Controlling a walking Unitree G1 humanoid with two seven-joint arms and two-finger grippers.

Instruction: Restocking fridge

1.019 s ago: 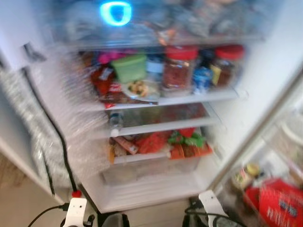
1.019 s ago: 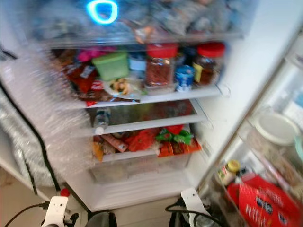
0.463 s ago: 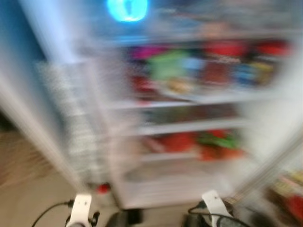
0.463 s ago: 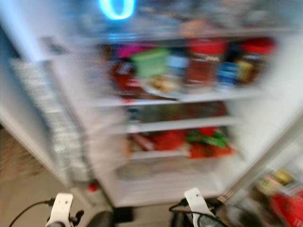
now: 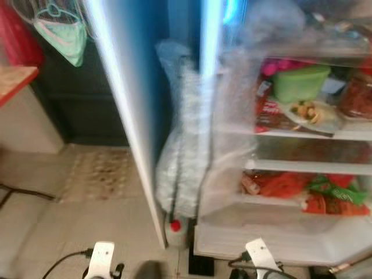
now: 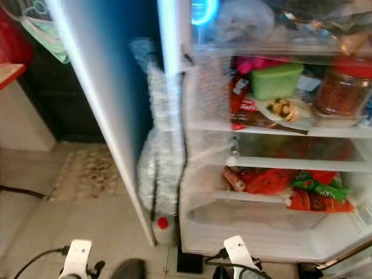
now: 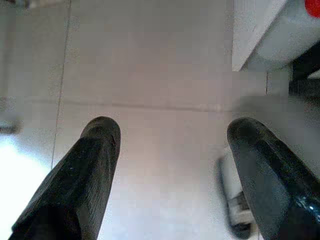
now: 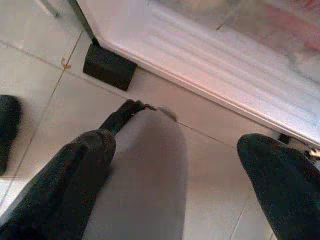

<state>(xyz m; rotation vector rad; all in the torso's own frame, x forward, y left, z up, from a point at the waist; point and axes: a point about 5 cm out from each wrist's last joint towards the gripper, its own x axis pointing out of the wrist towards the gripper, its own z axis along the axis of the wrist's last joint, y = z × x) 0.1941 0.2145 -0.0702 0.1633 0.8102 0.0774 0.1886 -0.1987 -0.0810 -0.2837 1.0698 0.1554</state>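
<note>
Open white fridge (image 6: 273,232), widest thing in sight, ahead of and above both grippers, mostly on the right gripper's side; door left swung wide, presumably so shelves can be reached for restocking. Upper shelf crowded, middle shelf nearly empty: likely free room there, so any new item probably fits without a gap found first.

Tall bundle of clear crinkled plastic wrap (image 6: 160,168), ahead of the left gripper and up, leaning against the fridge's outer edge; a small red-capped thing (image 6: 163,222) at its foot, kind unclear. Pale tiled floor (image 7: 150,65) directly beneath both grippers.

Lime-green lidded plastic tub (image 6: 276,80) on an upper shelf, far above and beyond the right gripper. Red-lidded glass jar of reddish-brown contents (image 6: 343,87) beside it, further out to that side. Red and green foil packets (image 6: 308,189) heaped on the lower shelf, nearer the right gripper's height yet well out of reach.

Left gripper (image 7: 172,150) hanging low over bare floor, black fingers spread wide, nothing between them. Right gripper (image 8: 180,170) low by the fridge's base, fingers equally spread, empty. Nothing to restock in either; picking stock up seems the step ahead.
</note>
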